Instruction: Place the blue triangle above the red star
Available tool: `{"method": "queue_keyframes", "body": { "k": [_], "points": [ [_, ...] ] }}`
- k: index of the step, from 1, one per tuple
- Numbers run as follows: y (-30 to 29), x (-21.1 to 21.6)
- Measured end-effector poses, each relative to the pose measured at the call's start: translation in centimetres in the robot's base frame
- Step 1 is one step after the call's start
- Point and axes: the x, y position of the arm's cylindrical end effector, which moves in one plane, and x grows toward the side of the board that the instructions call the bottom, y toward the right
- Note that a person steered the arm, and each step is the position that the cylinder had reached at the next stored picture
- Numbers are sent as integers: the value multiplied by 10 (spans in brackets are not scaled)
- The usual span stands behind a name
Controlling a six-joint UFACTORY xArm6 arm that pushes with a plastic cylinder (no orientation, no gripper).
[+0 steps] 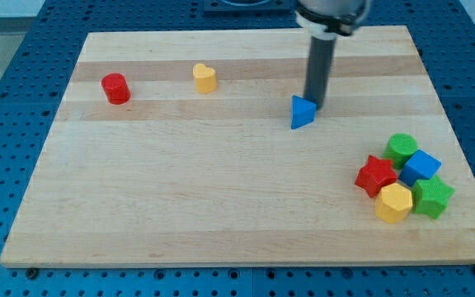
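Observation:
The blue triangle (302,112) lies on the wooden board a little right of centre, in the upper half. My tip (314,106) stands right against the triangle's upper right side, touching or nearly touching it. The red star (376,175) lies far to the lower right, at the left edge of a cluster of blocks. The triangle is well up and to the left of the star.
Beside the red star sit a green cylinder (402,148), a blue cube (421,166), a green star (431,197) and a yellow hexagon (394,202). A red cylinder (115,88) and a yellow heart (204,78) lie at the upper left. The board's edge (246,264) runs along the bottom.

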Motion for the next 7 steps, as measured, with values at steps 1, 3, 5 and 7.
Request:
{"method": "queue_keyframes", "body": {
  "k": [1, 3, 5, 7],
  "points": [
    [-3, 1],
    [-70, -22],
    [-51, 25],
    [-5, 57]
  ]
}}
